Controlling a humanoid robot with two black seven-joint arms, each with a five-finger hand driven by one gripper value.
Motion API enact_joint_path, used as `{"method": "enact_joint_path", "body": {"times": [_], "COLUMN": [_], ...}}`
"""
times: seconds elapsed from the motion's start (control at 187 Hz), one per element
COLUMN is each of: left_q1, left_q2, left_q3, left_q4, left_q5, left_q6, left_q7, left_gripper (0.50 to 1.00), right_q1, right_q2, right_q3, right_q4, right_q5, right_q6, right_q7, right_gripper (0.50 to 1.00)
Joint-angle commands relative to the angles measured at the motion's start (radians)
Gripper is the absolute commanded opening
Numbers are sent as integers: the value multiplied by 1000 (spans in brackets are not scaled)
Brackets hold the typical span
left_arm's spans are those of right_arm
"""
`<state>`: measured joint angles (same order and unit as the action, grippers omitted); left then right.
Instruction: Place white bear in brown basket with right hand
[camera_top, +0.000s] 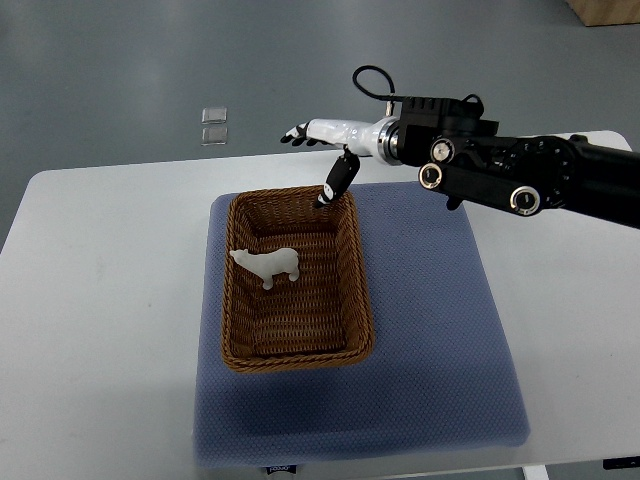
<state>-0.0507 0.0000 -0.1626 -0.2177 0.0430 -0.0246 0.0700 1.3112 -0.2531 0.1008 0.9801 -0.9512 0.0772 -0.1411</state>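
Grey floor; white desk (110, 300) with blue mat (440, 330). Basket (355, 270) at mat's left edge, bear (267, 265) lying inside (far half). Right hand (318, 140) empty, fingers spread, above basket's far rim. Risk: a low thumb could catch the rim and shift the basket.

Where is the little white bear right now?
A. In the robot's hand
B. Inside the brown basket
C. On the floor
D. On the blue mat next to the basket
B. The white bear lies on the woven bottom of the brown basket, while the right hand is up above the basket's far rim with fingers spread, holding nothing.
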Motion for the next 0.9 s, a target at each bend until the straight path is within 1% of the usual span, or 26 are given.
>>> {"method": "enact_joint_path", "body": {"times": [0.0, 0.091, 0.139, 0.149, 0.171, 0.181, 0.235, 0.272, 0.331, 0.4, 0.464, 0.56, 0.614, 0.753, 0.849, 0.897], "left_q1": [0, 0, 0, 0, 0, 0, 0, 0, 0, 0, 0, 0, 0, 0, 0, 0], "left_q2": [0, 0, 0, 0, 0, 0, 0, 0, 0, 0, 0, 0, 0, 0, 0, 0], "left_q3": [0, 0, 0, 0, 0, 0, 0, 0, 0, 0, -2, 0, 0, 0, 0, 0], "left_q4": [0, -2, -2, -2, -2, -2, -2, -2, -2, -2, -2, -2, -2, -3, -6, -9], "left_q5": [0, 0, 0, 0, 0, 0, 0, 0, 0, 0, 0, 0, 0, 0, 0, 0], "left_q6": [0, 0, 0, 0, 0, 0, 0, 0, 0, 0, 0, 0, 0, 0, 0, 0], "left_q7": [-1, 1, -1, -1, -1, -1, 1, 1, 1, -1, 1, -1, 1, 1, 1, 1], "left_gripper": [1000, 1000, 1000, 1000, 1000, 1000, 1000, 1000, 1000, 1000, 1000, 1000, 1000, 1000, 1000, 1000], "right_q1": [-96, -222, -306, -306, -362, -362, -448, -503, -550, -607, -632, -639, -645, -652, -658, -659], "right_q2": [-72, -97, -89, -89, -81, -81, -69, -48, -2, 61, 98, 123, 135, 144, 146, 146], "right_q3": [169, 362, 505, 505, 585, 585, 712, 793, 875, 956, 1017, 1096, 1113, 1114, 1114, 1114], "right_q4": [0, -1, -6, -6, -9, -9, -11, -15, -23, -60, -112, -199, -228, -244, -245, -245], "right_q5": [42, 100, 141, 141, 166, 166, 200, 224, 262, 330, 405, 571, 675, 861, 893, 893], "right_q6": [-5, -8, -8, -8, -8, -8, -7, -5, -8, -8, -7, -2, -2, 1, 3, 6], "right_q7": [18, 40, 57, 57, 69, 69, 86, 100, 120, 146, 164, 173, 181, 247, 298, 311], "right_gripper": [913, 913, 913, 913, 913, 913, 913, 913, 913, 913, 928, 928, 930, 930, 930, 930]}}
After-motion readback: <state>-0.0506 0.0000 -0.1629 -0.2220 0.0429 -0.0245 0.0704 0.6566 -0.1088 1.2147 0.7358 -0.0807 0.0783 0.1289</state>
